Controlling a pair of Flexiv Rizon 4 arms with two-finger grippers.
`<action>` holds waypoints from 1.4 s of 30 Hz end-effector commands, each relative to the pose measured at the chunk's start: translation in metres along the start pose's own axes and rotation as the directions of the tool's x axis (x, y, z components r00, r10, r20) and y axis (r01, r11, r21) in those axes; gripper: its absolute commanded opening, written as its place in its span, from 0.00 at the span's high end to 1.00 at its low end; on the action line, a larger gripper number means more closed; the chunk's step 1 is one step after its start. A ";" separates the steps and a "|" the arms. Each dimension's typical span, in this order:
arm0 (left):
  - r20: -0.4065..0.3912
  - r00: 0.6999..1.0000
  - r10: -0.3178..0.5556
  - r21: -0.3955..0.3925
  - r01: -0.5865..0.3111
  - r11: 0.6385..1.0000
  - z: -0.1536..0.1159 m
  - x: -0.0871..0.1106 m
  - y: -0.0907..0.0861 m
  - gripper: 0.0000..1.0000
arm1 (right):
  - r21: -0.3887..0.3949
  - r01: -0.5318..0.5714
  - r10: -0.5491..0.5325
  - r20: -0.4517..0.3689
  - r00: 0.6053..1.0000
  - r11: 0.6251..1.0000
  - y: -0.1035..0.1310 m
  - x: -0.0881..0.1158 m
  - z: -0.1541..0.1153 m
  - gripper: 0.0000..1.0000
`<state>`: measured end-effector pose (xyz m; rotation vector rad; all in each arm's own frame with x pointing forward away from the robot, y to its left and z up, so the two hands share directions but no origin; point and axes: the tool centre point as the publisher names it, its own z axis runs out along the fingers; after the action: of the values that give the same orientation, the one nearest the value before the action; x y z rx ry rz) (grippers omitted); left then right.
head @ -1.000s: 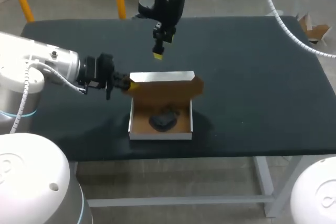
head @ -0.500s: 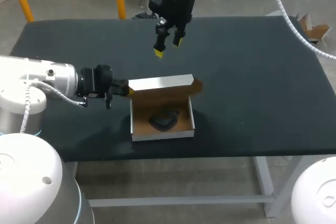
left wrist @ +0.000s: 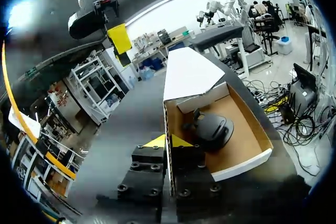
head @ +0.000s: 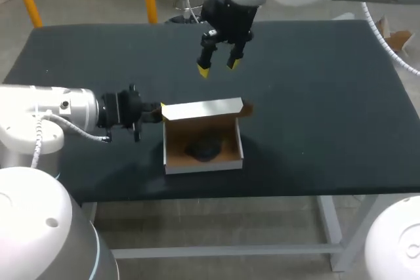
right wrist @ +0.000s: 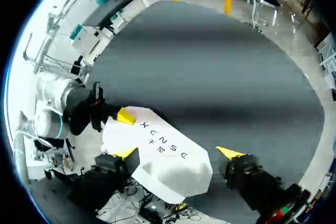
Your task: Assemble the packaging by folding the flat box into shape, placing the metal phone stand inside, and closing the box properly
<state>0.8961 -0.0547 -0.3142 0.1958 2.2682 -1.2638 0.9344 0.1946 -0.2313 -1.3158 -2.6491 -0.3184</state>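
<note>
Left end effector (left wrist: 168, 141) grips the box (left wrist: 241, 162) lid, stand (left wrist: 210, 128) inside ahead. Right wrist view shows the lid (right wrist: 168, 163) beneath the released right end effector (right wrist: 177, 152).

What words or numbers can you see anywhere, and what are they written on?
Box lid: one short row of dark letters with two smaller marks under it, seen in the right wrist view; too small and bent to read for sure.
Phone stand: no writing shows.
Table: no writing shows.
</note>
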 end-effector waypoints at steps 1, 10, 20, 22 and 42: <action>0.036 0.999 0.020 0.006 -0.020 1.000 0.002 0.005 0.002 1.00 | -0.002 -0.043 0.043 -0.007 0.999 0.999 -0.009 0.000 0.004 0.00; 0.051 0.996 0.078 -0.019 -0.077 0.997 0.002 0.011 0.005 1.00 | 0.008 -0.145 0.145 -0.004 0.989 0.989 -0.028 0.002 0.014 0.00; 0.051 0.996 0.078 -0.019 -0.077 0.997 0.002 0.011 0.005 1.00 | 0.008 -0.145 0.145 -0.004 0.989 0.989 -0.028 0.002 0.014 0.00; 0.051 0.996 0.078 -0.019 -0.077 0.997 0.002 0.011 0.005 1.00 | 0.008 -0.145 0.145 -0.004 0.989 0.989 -0.028 0.002 0.014 0.00; 0.101 0.980 0.169 -0.011 -0.169 0.986 0.002 0.016 0.006 1.00 | 0.132 -0.455 0.464 -0.041 0.885 0.880 -0.041 -0.014 0.018 0.00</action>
<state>0.8896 -0.0552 -0.3229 0.3172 2.1492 -1.1567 0.9025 0.1660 -0.2571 -1.8034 -2.1859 -0.1699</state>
